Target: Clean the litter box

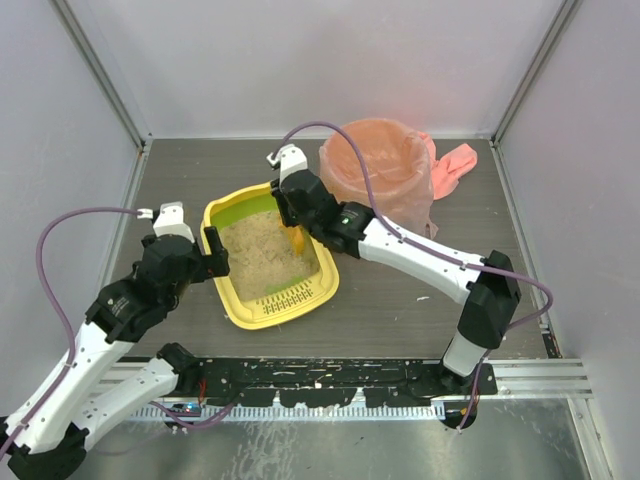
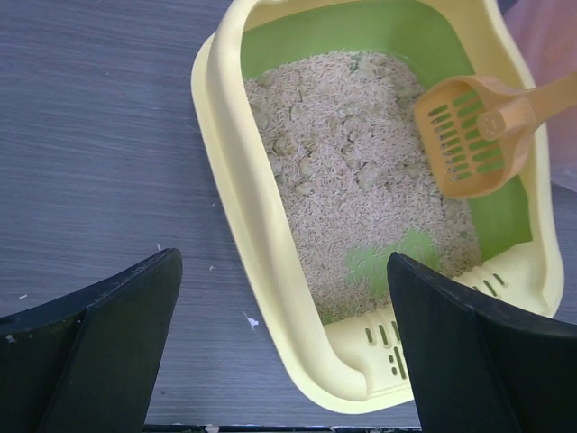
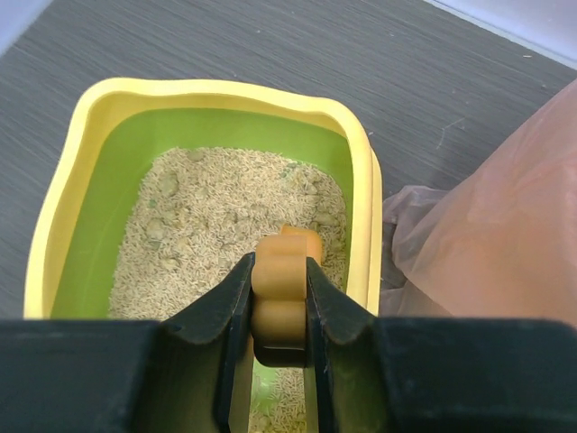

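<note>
litter box (image 1: pixel 290 302) sits mid table (image 1: pixel 400 305), slotted ledge twd the arms. r gripper (image 3: pixel 279 280) has fingers clamped on handle of the orange scoop (image 2: pixel 469 135), whose head is inside the box near its right wall. l gripper (image 1: pixel 213 252) hovers by the left rim, fingers wide apart. pink-bagged bin (image 1: pixel 375 165) just behind.

The left gripper (image 2: pixel 284 266) hovers with jaws spread wide, black fingers (image 2: pixel 108 343) at seven and five o'clock. Between them the litter box (image 2: pixel 233 189) sits on the grey table (image 2: pixel 90 126), holding beige litter (image 2: pixel 343 171). At two o'clock, the orange scoop (image 2: pixel 469 135) is held up by the right gripper, its slotted head over the litter's edge.
</note>
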Robot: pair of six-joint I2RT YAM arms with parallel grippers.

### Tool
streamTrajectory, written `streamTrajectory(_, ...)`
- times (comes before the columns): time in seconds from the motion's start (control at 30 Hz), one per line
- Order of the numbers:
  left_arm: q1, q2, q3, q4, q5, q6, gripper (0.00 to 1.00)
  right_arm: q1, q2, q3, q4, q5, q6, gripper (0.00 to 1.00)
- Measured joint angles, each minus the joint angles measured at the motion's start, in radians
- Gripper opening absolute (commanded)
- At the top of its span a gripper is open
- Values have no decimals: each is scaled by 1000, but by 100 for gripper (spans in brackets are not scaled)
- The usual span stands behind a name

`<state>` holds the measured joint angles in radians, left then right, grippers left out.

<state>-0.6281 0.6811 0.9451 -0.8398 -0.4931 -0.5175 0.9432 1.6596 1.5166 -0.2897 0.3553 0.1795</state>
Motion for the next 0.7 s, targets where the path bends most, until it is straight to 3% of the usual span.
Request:
streamTrajectory(0.23,0,9,0,-13,-35,6,98,55,63,51,-57,154,-39,1)
streamTrajectory(0.7,0,-135,-22,-78,-130,-26,98,138,209,203,-100,310,-134,1)
